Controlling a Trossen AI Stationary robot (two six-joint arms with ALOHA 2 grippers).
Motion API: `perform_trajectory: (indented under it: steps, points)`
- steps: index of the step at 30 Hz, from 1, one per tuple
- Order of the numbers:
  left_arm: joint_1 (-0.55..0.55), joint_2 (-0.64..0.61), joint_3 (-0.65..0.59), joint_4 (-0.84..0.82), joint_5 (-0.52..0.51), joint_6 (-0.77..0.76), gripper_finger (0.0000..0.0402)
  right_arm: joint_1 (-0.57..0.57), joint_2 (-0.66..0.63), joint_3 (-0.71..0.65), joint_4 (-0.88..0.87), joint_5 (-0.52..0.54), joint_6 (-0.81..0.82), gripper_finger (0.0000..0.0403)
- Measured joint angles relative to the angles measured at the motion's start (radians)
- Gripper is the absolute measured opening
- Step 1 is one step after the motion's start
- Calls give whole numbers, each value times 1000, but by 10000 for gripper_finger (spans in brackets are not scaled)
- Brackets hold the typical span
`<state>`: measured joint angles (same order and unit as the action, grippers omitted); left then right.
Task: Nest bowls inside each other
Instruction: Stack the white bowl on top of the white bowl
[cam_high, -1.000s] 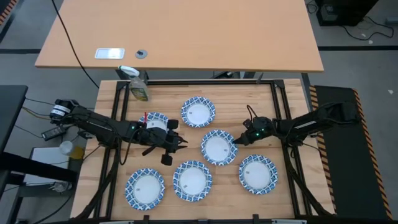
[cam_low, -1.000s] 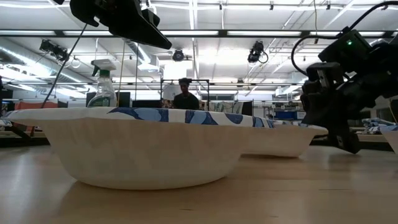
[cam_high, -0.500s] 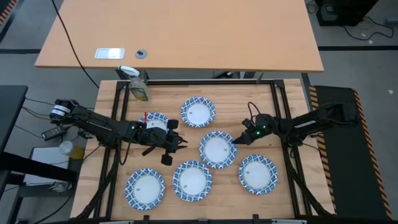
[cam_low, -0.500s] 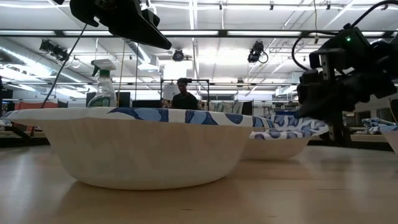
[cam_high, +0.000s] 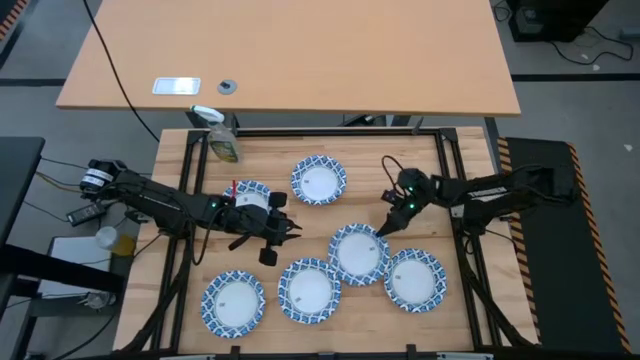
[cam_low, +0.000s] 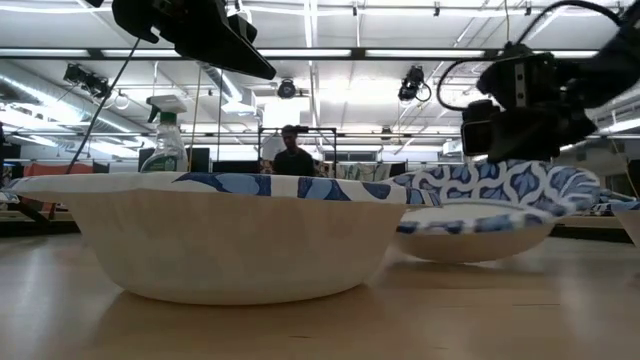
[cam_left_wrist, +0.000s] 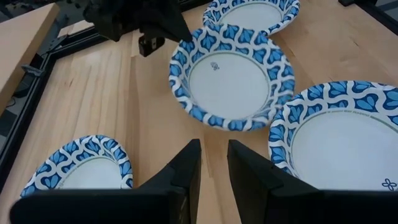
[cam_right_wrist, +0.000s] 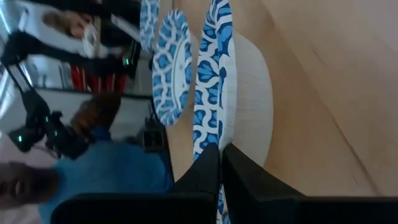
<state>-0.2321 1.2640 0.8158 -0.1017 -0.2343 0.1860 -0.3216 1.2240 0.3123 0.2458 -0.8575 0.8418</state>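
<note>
Several shallow bowls with blue-and-white rims lie on the wooden table. My right gripper (cam_high: 385, 228) is shut on the middle bowl (cam_high: 358, 253), which is tipped, with its patterned inside showing in the low view (cam_low: 500, 187). Around it, resting on their bases, are a far bowl (cam_high: 319, 181), a near right bowl (cam_high: 414, 279), a near middle bowl (cam_high: 309, 290) and a near left bowl (cam_high: 233, 303). Another bowl (cam_high: 250, 193) lies partly under my left arm. My left gripper (cam_left_wrist: 214, 152) hovers left of the held bowl, open, with nothing between its fingers. My right gripper pinches the bowl's rim (cam_right_wrist: 208, 140) between its two fingers, at the far right side of the bowl (cam_left_wrist: 180, 40). The fingers slant down from the table's right side. The bowl is tilted, its held side raised; whether its near underside (cam_low: 470, 250) touches the table, I cannot tell.
A green-and-white spray bottle (cam_high: 222, 140) stands at the far left corner. Black frame rails (cam_high: 445, 170) border the work surface. People show beyond the table in the low view (cam_low: 295, 155) and the right wrist view (cam_right_wrist: 106, 165).
My right gripper has risen and turned at the middle bowl's far right rim. That side of the bowl has come up, so the bowl is tipped, and the bowl has shifted toward the table's near edge, closer to the near bowls.
</note>
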Motion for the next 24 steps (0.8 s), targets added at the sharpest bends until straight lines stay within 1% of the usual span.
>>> perform_trajectory:
  steps: [2,5,10,13,16,19,22,24]
  points:
    - [0,0,0,0,0,0,84,-12,0,61,-127,-44,-62,21]
    - [0,0,0,0,0,-4,84,-15,-7,164,-321,-78,-163,21]
    - [0,0,0,0,0,-9,84,-15,-33,332,-656,-80,-313,21]
    - [0,0,0,1,0,-9,84,-1,-41,404,-788,-79,-347,21]
    - [0,0,0,1,0,-10,84,27,-41,440,-890,-103,-352,21]
    - [0,0,0,1,0,-9,84,60,-41,446,-1010,-133,-378,21]
    - [0,0,0,1,0,-9,84,92,-41,446,-1170,-134,-437,23]
    - [0,0,0,2,0,-8,84,106,-41,446,-1261,-108,-487,24]
